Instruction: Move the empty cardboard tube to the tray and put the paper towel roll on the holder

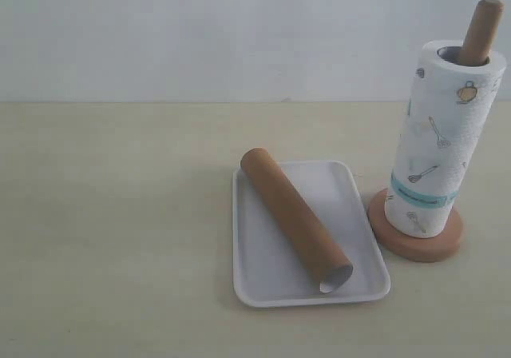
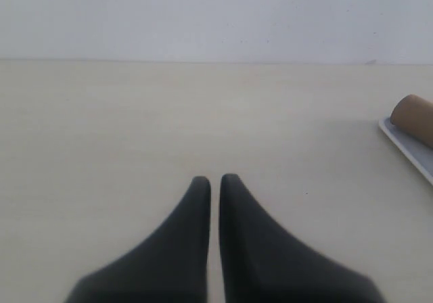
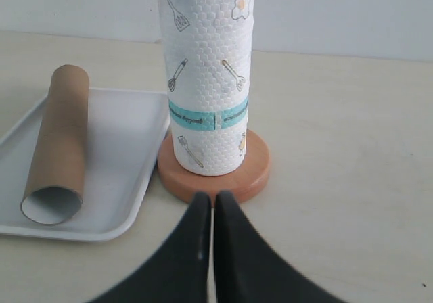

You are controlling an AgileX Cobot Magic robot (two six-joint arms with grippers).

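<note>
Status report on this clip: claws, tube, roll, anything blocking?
Left claw shut, empty; right claw shut, empty. Brown cardboard tube lying in white rectangular tray. White printed paper towel roll seated on round-based wooden holder. Nothing in the way.

The left gripper (image 2: 214, 179) shows as two matte black fingers (image 2: 183, 249), each broad at the base and sweeping in a smooth curve to a narrow, rounded tip. Their wide lower parts look soft and blurred at the edges. The right gripper (image 3: 211, 196) has the same look: two plain black fingers (image 3: 176, 262) of the same flared, tapering shape, with a dull even surface.
</note>
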